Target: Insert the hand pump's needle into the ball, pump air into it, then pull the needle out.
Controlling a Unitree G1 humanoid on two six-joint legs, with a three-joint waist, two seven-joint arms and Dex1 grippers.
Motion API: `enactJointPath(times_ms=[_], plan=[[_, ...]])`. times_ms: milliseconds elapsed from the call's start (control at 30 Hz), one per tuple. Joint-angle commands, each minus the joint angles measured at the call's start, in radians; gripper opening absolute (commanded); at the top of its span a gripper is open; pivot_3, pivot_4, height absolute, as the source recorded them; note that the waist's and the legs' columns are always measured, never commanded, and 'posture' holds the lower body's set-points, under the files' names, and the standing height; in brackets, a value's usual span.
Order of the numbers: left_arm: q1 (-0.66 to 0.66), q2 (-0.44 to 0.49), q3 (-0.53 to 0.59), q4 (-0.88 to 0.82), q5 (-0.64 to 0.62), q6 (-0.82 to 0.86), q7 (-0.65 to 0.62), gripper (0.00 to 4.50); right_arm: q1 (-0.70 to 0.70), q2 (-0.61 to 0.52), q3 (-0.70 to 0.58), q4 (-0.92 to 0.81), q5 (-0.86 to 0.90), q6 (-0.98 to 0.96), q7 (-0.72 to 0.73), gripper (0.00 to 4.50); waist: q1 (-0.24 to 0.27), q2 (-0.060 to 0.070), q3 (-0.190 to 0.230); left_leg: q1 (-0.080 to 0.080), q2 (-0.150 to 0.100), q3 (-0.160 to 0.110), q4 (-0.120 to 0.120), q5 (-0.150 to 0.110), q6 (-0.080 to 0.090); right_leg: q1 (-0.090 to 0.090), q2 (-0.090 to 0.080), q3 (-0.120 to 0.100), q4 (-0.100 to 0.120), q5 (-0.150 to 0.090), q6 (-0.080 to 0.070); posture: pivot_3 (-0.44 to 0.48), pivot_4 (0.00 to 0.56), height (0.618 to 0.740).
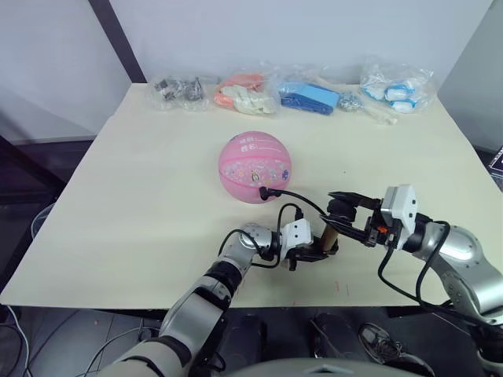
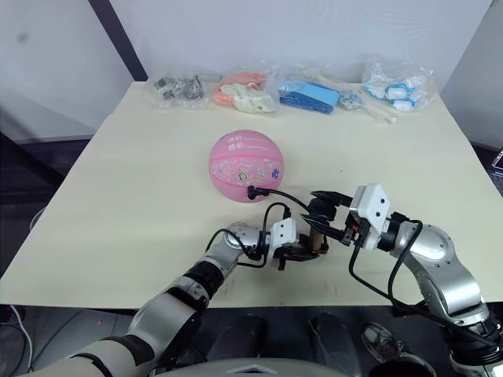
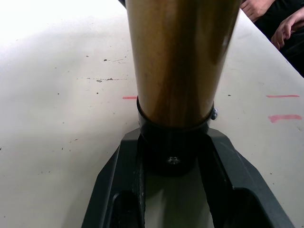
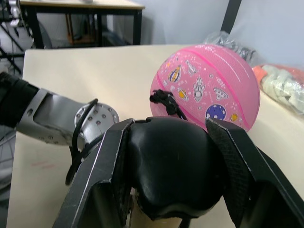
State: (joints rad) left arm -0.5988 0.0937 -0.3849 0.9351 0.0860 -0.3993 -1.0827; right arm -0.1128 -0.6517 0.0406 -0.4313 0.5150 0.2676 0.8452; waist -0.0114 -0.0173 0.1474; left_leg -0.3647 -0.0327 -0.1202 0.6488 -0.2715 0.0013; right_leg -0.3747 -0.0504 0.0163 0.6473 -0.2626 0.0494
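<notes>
Near the desk (image 1: 118, 196) front, the left end effector (image 1: 314, 250) squeezes the hand pump (image 1: 328, 234) bottom; the right end effector (image 1: 346, 212) squeezes its handle, hose in the ball (image 1: 254, 166).

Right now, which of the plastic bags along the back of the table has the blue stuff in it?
The third bag counting from the robot's left, holding solid blue items. The orange-and-white bag sits on its left; the far-right bag holds white pieces with only blue accents.

Cream table (image 1: 141, 196) before white wall (image 1: 314, 31), dark diagonal post (image 1: 118, 39).

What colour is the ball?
Pink with little cartoon prints; the ball shows best in the right wrist view.
</notes>
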Motion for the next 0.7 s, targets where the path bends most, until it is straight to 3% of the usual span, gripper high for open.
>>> enactJointPath(times_ms=[33,433,700], plan=[[0.037,0.029,-0.026,0.067,0.056,0.04,0.011,1.11,-0.067,-0.03,-0.093,-0.098,0.113,0.091,-0.022,1.93,0.0,0.0,0.001,0.0,0.0,0.0,0.0,0.0,0.0,0.0,0.0,0.0,0.0,0.0,0.0,0.0,0.15,0.74],[0.034,0.032,-0.029,0.073,0.059,0.032,0.006,1.11,-0.265,-0.155,-0.316,-0.174,0.409,0.269,-0.035,1.93,0.001,0.002,0.002,-0.003,0.0,-0.001,0.0,0.0,0.0,-0.002,-0.001,-0.001,0.0,0.0,-0.001,0.0,0.15,0.74],[0.032,0.032,-0.03,0.074,0.059,0.031,0.002,1.11,-0.37,-0.213,-0.38,-0.135,0.514,0.313,-0.031,1.93,0.001,0.003,0.004,-0.004,0.0,-0.001,0.0,0.0,0.0,-0.002,-0.001,-0.001,0.0,0.0,-0.001,0.0,0.15,0.74]])
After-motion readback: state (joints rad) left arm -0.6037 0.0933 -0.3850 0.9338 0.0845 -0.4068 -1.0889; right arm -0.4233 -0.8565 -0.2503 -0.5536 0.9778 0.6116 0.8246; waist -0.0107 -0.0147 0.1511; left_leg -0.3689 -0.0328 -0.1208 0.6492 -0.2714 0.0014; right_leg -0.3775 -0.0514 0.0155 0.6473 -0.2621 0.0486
